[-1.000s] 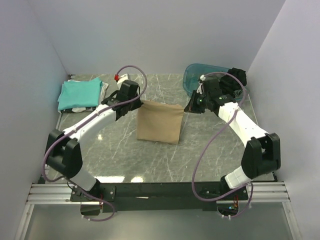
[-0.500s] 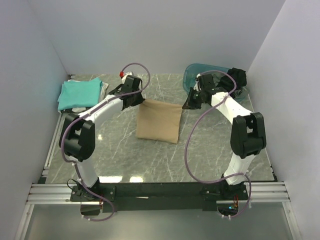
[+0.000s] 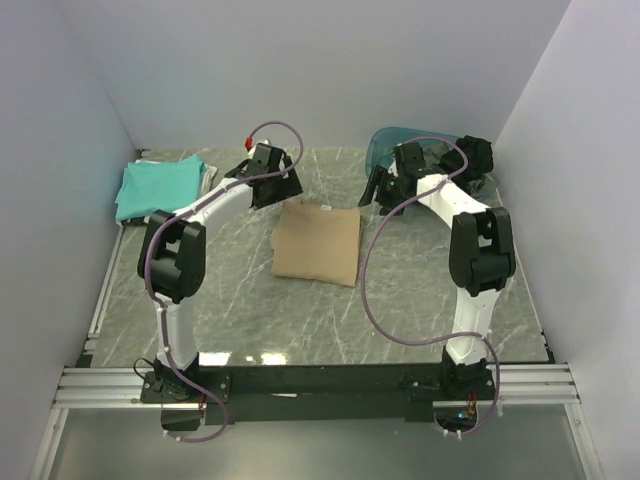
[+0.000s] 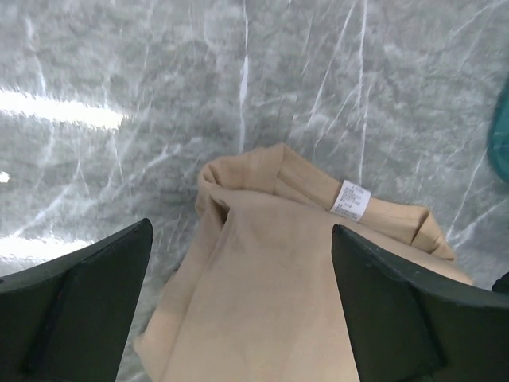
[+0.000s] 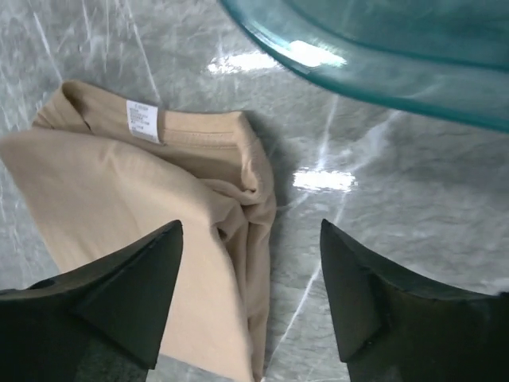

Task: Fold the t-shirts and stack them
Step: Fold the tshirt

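A folded tan t-shirt (image 3: 318,245) lies flat in the middle of the marble table, its white neck label (image 4: 351,199) showing at the far edge. My left gripper (image 3: 277,190) hovers over the shirt's far left corner, jaws open and holding nothing. Open too, my right gripper (image 3: 377,192) hangs above the far right corner, where the cloth (image 5: 238,215) is bunched. The tan shirt (image 4: 270,294) fills the space under the left fingers. A folded teal t-shirt (image 3: 158,186) rests on a pile at the far left, with a white one (image 3: 207,180) under it.
A translucent teal bin (image 3: 405,152) stands at the back right, close behind the right gripper, its rim (image 5: 374,79) near in the right wrist view. White walls enclose the table on three sides. Both arms stretch far back over the table.
Both grippers have let go of the tan shirt's far corners and opened. The shirt's far edge has dropped flat onto the table, and both arms have pushed farther back.
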`<act>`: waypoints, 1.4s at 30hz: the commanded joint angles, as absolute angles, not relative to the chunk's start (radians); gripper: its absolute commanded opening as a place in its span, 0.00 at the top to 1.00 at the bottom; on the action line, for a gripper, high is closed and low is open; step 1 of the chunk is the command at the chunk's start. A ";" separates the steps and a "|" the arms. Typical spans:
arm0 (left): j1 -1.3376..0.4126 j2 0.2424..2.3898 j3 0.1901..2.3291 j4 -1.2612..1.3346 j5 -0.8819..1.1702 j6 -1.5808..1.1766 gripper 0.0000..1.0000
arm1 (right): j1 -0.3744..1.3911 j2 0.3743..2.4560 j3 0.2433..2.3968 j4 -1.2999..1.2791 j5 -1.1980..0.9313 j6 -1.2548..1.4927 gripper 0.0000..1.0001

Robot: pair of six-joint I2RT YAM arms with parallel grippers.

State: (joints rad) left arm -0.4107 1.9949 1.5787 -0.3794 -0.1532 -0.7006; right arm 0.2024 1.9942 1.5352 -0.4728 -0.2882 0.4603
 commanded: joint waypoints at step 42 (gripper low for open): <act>-0.545 1.977 1.304 -0.388 -0.196 -0.643 0.45 | 0.190 1.032 0.859 -0.474 -0.123 0.400 0.19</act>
